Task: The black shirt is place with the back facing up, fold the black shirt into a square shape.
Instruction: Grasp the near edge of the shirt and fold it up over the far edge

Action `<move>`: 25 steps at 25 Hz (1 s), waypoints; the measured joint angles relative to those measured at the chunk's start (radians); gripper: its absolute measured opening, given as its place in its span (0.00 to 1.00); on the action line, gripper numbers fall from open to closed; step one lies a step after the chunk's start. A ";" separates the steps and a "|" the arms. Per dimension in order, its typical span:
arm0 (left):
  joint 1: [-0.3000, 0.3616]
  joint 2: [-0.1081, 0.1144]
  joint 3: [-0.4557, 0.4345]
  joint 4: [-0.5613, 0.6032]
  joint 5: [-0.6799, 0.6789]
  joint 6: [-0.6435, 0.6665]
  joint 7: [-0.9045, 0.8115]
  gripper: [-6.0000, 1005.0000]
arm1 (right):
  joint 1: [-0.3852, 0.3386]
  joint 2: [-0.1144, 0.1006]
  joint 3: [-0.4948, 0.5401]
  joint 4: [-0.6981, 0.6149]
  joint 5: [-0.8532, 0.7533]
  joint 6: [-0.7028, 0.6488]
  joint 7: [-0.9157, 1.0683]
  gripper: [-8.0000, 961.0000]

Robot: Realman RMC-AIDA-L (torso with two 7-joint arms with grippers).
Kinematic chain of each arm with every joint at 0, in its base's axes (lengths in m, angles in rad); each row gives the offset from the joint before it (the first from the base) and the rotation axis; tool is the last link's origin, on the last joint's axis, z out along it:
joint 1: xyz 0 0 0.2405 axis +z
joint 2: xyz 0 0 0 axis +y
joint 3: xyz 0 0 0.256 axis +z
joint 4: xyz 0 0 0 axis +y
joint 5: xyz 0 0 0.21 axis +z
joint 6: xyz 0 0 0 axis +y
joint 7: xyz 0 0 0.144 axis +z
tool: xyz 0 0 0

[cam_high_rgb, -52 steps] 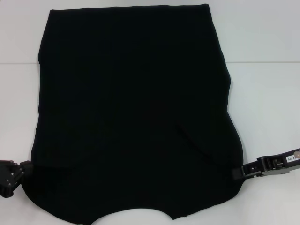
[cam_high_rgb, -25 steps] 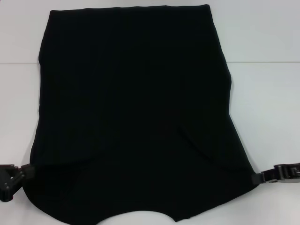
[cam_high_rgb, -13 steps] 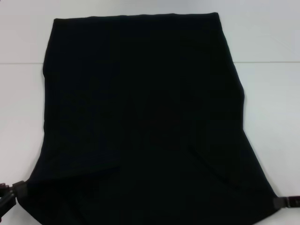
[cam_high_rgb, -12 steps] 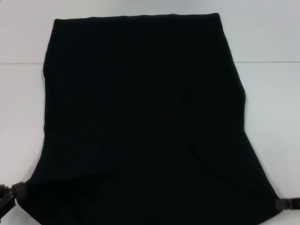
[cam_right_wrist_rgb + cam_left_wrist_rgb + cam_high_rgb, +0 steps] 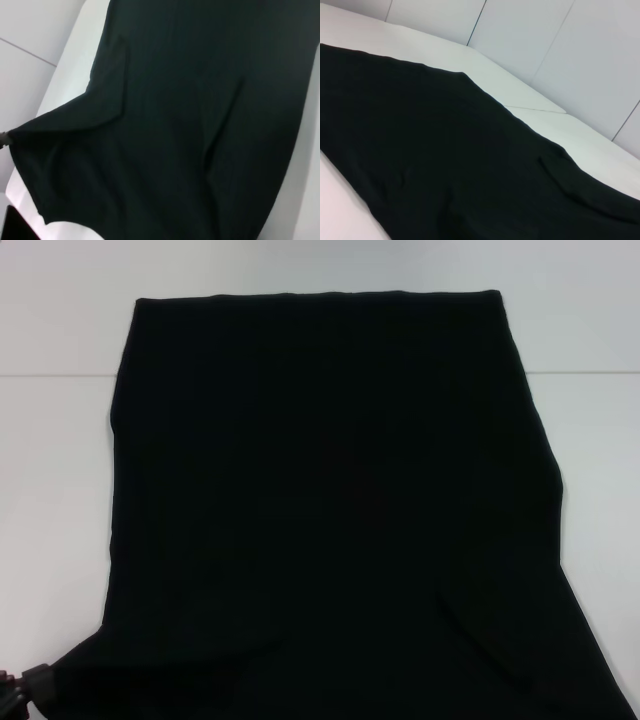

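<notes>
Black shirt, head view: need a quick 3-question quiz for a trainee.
1. True or false: the right gripper shows in the head view.
2. Where is the left gripper in the head view? A) at the near left corner of the black shirt; B) at the shirt's far edge; C) over the shirt's middle.
3. Fill in: the table under the shirt is ___ in colour.

Key: 1 false; 2 A; 3 white.
</notes>
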 joint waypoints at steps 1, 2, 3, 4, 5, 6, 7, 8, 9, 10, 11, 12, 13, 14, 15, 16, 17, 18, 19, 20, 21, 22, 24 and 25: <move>-0.001 0.000 0.000 -0.003 0.000 0.000 -0.001 0.03 | 0.001 0.000 0.002 0.000 -0.003 -0.003 -0.003 0.08; -0.007 0.000 0.000 -0.008 -0.001 -0.001 -0.003 0.03 | 0.004 0.000 0.004 0.000 -0.005 -0.004 -0.004 0.08; -0.015 0.001 0.000 -0.014 -0.003 -0.003 -0.005 0.03 | 0.010 0.000 0.006 0.000 -0.006 -0.004 -0.004 0.08; -0.026 0.003 0.001 -0.020 -0.005 -0.007 -0.007 0.03 | 0.021 0.000 0.008 0.000 -0.006 -0.002 -0.003 0.08; -0.042 0.006 0.000 -0.028 -0.006 -0.015 -0.014 0.03 | 0.033 0.000 0.012 0.000 -0.005 0.002 -0.002 0.08; -0.059 0.010 0.000 -0.034 -0.007 -0.023 -0.023 0.03 | 0.046 0.000 0.018 0.001 -0.006 0.006 0.000 0.08; -0.082 0.016 0.001 -0.042 -0.007 -0.033 -0.034 0.03 | 0.060 0.000 0.025 0.003 -0.006 0.011 0.002 0.08; -0.098 0.021 0.001 -0.050 -0.007 -0.043 -0.043 0.03 | 0.075 0.000 0.034 0.003 -0.006 0.017 0.004 0.08; -0.125 0.031 0.002 -0.062 -0.007 -0.058 -0.056 0.03 | 0.090 0.001 0.043 0.005 -0.006 0.022 0.006 0.08; -0.150 0.039 0.002 -0.081 -0.007 -0.075 -0.070 0.03 | 0.105 0.001 0.052 0.007 -0.006 0.031 0.009 0.08; -0.174 0.048 0.003 -0.097 -0.007 -0.092 -0.081 0.03 | 0.119 0.000 0.060 0.008 -0.006 0.043 0.013 0.08; -0.200 0.057 0.004 -0.117 -0.007 -0.113 -0.089 0.03 | 0.135 0.001 0.069 0.011 -0.006 0.055 0.019 0.08; -0.224 0.066 0.004 -0.135 -0.007 -0.134 -0.094 0.03 | 0.153 0.001 0.075 0.013 -0.005 0.077 0.026 0.08; -0.256 0.079 0.005 -0.161 -0.007 -0.165 -0.102 0.03 | 0.165 0.001 0.078 0.014 -0.005 0.093 0.032 0.08; -0.280 0.088 0.007 -0.182 -0.008 -0.194 -0.109 0.03 | 0.186 0.001 0.082 0.015 -0.004 0.116 0.042 0.08; -0.309 0.100 0.009 -0.212 -0.007 -0.229 -0.119 0.03 | 0.202 0.001 0.085 0.016 -0.003 0.136 0.049 0.08; -0.340 0.112 0.011 -0.241 -0.007 -0.270 -0.130 0.03 | 0.222 0.001 0.088 0.018 -0.001 0.159 0.057 0.08; -0.365 0.122 0.013 -0.267 -0.004 -0.307 -0.138 0.03 | 0.238 0.001 0.090 0.023 0.000 0.181 0.064 0.08; -0.387 0.129 0.016 -0.288 -0.003 -0.345 -0.146 0.03 | 0.259 0.001 0.091 0.032 0.000 0.211 0.072 0.08; -0.410 0.135 0.021 -0.308 -0.001 -0.381 -0.152 0.03 | 0.281 0.001 0.091 0.043 0.001 0.239 0.080 0.08; -0.436 0.141 0.030 -0.329 -0.001 -0.431 -0.159 0.03 | 0.304 0.001 0.091 0.059 0.001 0.281 0.086 0.08; -0.452 0.143 0.036 -0.342 -0.002 -0.467 -0.165 0.03 | 0.323 0.002 0.091 0.073 0.001 0.314 0.089 0.08; -0.488 0.147 0.045 -0.367 -0.007 -0.559 -0.179 0.03 | 0.365 0.006 0.090 0.101 0.002 0.393 0.091 0.08; -0.505 0.149 0.048 -0.380 -0.009 -0.601 -0.183 0.03 | 0.385 0.008 0.089 0.115 0.002 0.426 0.091 0.08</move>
